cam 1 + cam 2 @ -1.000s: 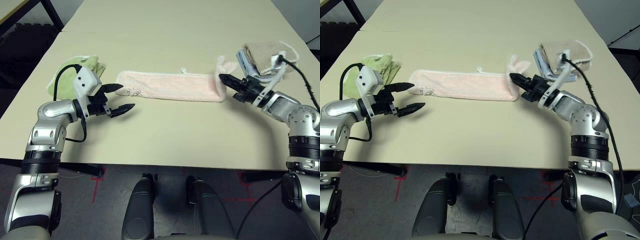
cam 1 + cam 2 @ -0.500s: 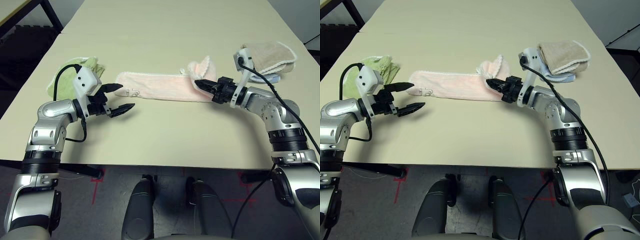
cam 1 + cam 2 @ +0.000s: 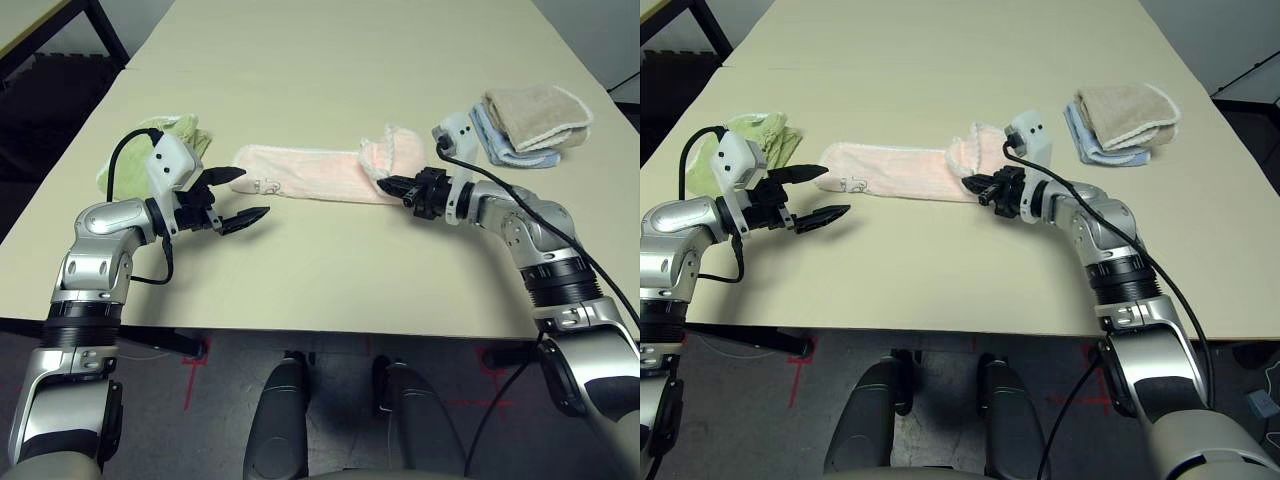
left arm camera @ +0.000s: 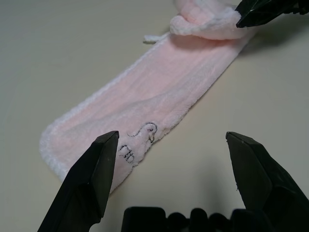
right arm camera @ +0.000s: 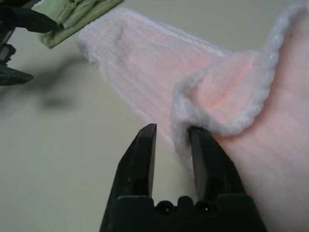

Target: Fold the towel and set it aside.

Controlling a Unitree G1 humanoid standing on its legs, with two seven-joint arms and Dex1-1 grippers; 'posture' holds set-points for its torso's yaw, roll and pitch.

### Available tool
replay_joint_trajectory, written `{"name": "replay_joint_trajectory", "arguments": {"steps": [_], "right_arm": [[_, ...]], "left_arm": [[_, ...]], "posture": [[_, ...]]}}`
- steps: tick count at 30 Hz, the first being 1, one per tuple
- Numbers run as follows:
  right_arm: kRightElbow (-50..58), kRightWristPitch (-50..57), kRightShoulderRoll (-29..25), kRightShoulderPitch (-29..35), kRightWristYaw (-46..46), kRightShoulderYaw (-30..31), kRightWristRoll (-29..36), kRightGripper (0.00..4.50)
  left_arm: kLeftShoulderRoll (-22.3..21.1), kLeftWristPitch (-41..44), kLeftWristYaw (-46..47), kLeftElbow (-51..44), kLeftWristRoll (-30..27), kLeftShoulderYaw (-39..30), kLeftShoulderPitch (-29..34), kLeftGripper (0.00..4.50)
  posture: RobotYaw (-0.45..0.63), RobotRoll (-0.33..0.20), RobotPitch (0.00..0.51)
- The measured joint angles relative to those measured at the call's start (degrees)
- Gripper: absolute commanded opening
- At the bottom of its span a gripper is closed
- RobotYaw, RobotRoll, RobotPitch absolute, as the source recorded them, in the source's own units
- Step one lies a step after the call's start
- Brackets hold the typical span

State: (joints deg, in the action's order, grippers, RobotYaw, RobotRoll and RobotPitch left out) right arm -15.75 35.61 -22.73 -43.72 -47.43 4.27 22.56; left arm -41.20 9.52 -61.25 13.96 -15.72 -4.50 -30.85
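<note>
We see that the right gripper (image 5: 171, 140) has carried the towel (image 3: 310, 172)'s right end leftward, doubling it over the flat strip lying across the table (image 3: 330, 60); we judge this fold nearly laid; its jaws have parted to a narrow gap, one finger touching the folded hem, nothing pinched; the left gripper (image 4: 176, 166) hovers wide open, empty, at the towel's left end.

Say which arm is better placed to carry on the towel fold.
Right, probably. The right gripper sits at the turned-over end of the towel, jaws parted. The left gripper hangs open just off the flat end.
</note>
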Motion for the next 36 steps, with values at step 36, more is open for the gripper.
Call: {"name": "replay_joint_trajectory", "arguments": {"steps": [36], "right_arm": [[-52.12,-65.9,-6.27,-11.89,-36.89,-5.13,-11.24,4.43]], "left_arm": [[6.81,21.19,16.55,-3.98,-6.86,-5.72,0.27,4.5]], "posture": [[0.1,0.0,0.179]]}}
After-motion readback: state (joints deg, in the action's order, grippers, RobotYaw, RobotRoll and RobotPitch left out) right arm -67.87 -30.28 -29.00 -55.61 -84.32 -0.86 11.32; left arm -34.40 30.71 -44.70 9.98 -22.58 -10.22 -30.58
